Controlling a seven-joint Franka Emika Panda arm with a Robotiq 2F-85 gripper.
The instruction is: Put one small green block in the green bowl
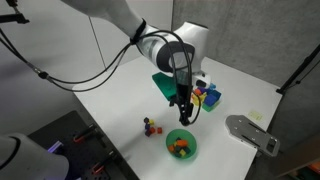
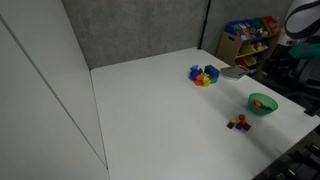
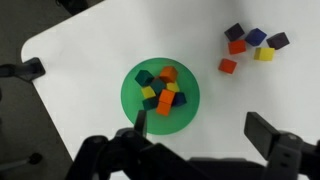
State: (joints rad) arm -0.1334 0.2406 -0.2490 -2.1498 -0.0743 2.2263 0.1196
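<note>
1. Claw (image 3: 200,126) check: in the wrist view the two fingers stand wide apart with nothing between them, so it is released and empty.
2. It hangs directly above the green bowl (image 3: 130,92), whose rim shows whole beneath it.
3. The small green block (image 3: 145,77) lies inside the green bowl, on the side away from the fingers, touching the orange, yellow and blue cubes (image 3: 167,97) heaped there. A second dark cube beside it may also be green; you cannot tell for sure.
4. Outside the green bowl, the loose cubes (image 3: 250,45) sit well apart from its rim. They are purple, blue, red and yellow, with no green showing.
5. From that, the drop looks done. Your job now is a clean exit: lift straight up from the green bowl with the fingers apart, and move sideways freely, since they are already well above the rim.
6. Watch the risk: a low finger could clip the rim and tip the green bowl, spilling the heap.
</note>
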